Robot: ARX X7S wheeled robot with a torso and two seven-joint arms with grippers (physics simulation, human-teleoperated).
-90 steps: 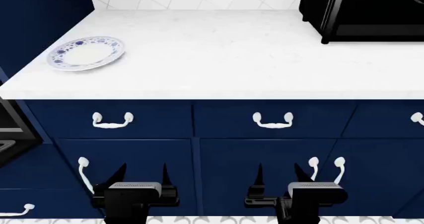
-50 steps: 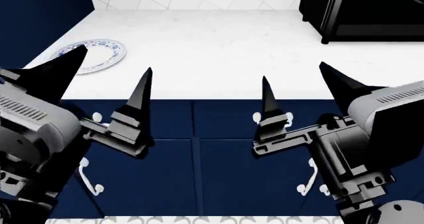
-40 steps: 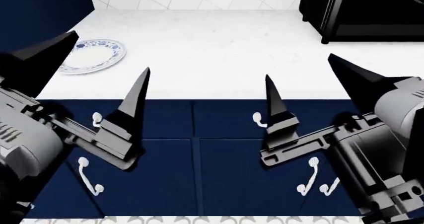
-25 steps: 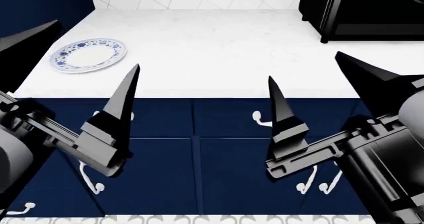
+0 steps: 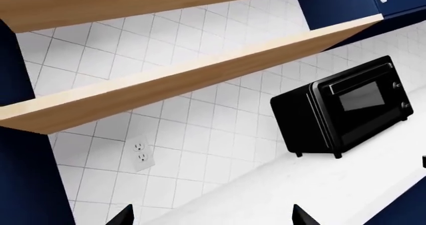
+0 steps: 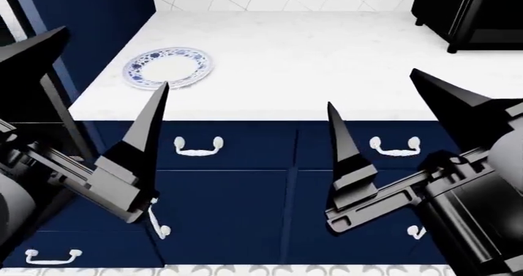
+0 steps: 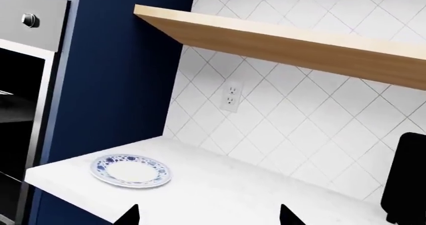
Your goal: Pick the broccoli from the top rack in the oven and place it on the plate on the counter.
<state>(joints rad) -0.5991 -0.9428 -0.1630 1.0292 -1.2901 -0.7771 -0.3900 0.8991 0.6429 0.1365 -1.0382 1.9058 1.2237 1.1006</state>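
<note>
The broccoli is nowhere in view, presumably inside the oven (image 7: 23,110), left of the plate (image 6: 168,68). The plate, white with a blue floral rim, sits bare on the counter (image 6: 327,55), so nothing seems done. Left gripper (image 6: 94,101) and right gripper (image 6: 384,114) hang with jaws apart, empty.
</note>
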